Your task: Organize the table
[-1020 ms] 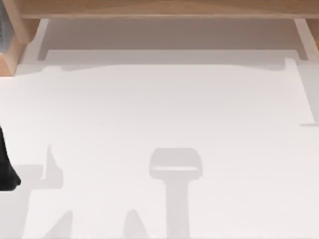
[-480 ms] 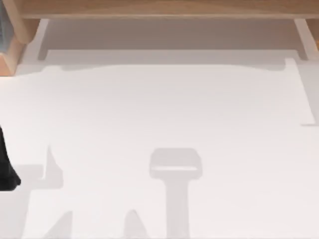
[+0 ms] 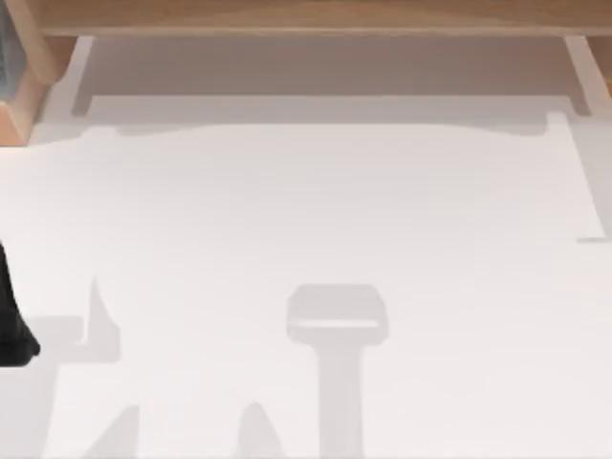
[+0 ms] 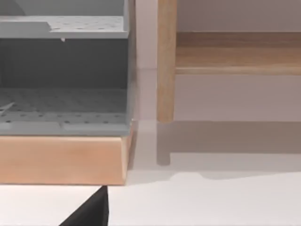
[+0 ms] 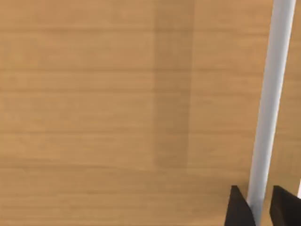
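The table (image 3: 316, 210) is a plain white, smooth surface with only grey shadows on it. A light wooden frame (image 3: 306, 14) runs along its far side. My left arm (image 3: 11, 325) shows as a black shape at the table's left edge. In the left wrist view, a black part of my left gripper (image 4: 91, 212) hangs over the white surface near a wooden base. My right gripper (image 5: 263, 209) faces a wooden panel (image 5: 94, 94); its two black fingertips (image 5: 237, 209) stand slightly apart, open, holding nothing.
A grey perforated shelf unit (image 4: 63, 70) rests on a light wooden base (image 4: 61, 160) at the table's far left corner. A wooden post (image 4: 166, 61) stands beside it. A thin white bar (image 5: 270, 94) crosses the wooden panel in the right wrist view.
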